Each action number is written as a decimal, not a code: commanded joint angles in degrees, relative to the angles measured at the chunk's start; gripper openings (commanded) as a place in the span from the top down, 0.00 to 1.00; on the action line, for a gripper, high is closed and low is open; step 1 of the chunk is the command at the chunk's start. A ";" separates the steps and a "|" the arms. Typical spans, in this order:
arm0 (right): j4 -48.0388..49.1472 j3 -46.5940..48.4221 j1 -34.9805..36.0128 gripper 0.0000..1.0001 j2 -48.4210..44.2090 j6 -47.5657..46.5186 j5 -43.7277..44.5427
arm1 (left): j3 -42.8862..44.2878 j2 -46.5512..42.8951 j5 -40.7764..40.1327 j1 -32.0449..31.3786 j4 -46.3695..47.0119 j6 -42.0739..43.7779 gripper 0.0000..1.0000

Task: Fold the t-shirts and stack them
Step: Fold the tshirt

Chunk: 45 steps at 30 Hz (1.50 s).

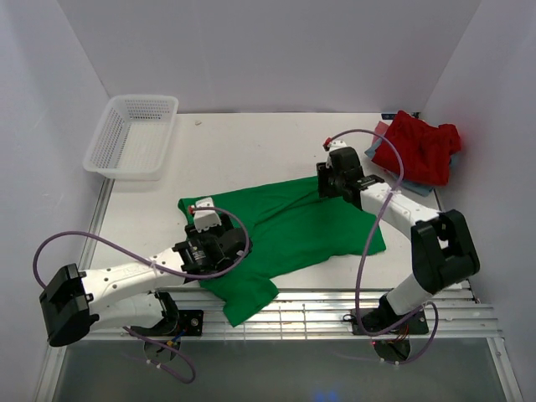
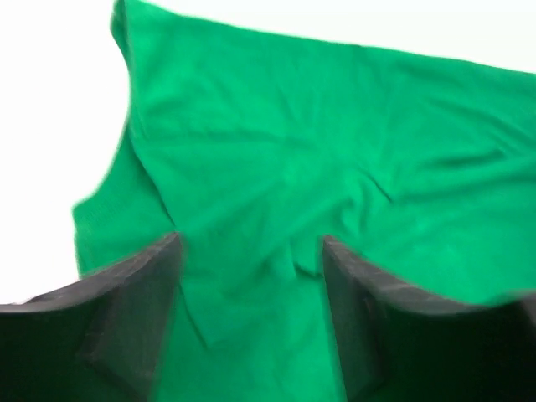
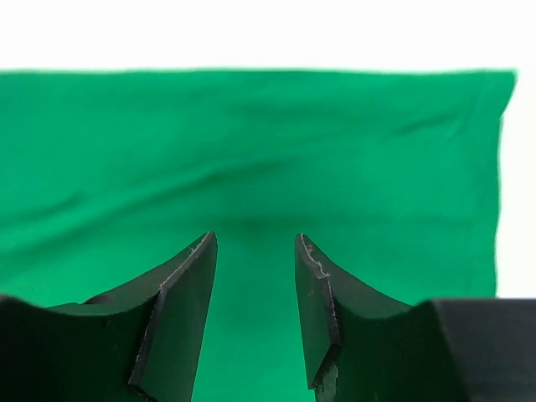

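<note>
My left gripper point(image 2: 251, 243) is positioned over the left part of the green t-shirt point(image 1: 306, 226), fingers spread wide with no cloth pinched between them. The green t-shirt lies spread across the middle of the table point(image 1: 251, 142), one corner draped over the near edge. My right gripper point(image 3: 255, 243) sits above the shirt's far right edge, jaws moderately parted, gripping nothing. The red t-shirt point(image 1: 416, 146) lies crumpled in the far right corner.

The green t-shirt point(image 1: 293, 226) and the red t-shirt point(image 1: 416, 146) are both plain; the mesh basket point(image 1: 134, 134) and table point(image 1: 251, 142) are white
</note>
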 commanded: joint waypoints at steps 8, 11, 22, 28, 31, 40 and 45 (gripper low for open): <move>2.93 12.17 -2.09 0.52 15.85 -5.40 12.82 | -9.56 3.78 9.87 22.81 39.65 35.13 0.60; 3.11 13.84 -3.50 0.52 17.96 -6.81 13.61 | -8.08 9.05 14.62 28.00 42.74 38.30 0.63; 3.64 15.34 -4.73 0.52 22.36 -7.87 12.46 | -1.14 22.06 21.48 32.58 43.72 40.34 0.66; 3.64 15.69 -5.61 0.53 23.85 -8.05 14.05 | 0.28 24.62 22.54 32.93 42.75 39.81 0.67; 3.64 15.78 -6.58 0.53 24.12 -8.05 14.31 | 0.36 24.62 22.80 33.28 42.57 39.72 0.69; 3.64 15.87 -9.04 0.53 23.06 -8.05 13.79 | 0.36 24.35 23.42 34.16 42.49 39.90 0.71; 3.64 16.13 -9.48 0.53 23.85 -8.05 13.43 | 2.21 26.46 23.77 34.86 40.91 39.90 0.72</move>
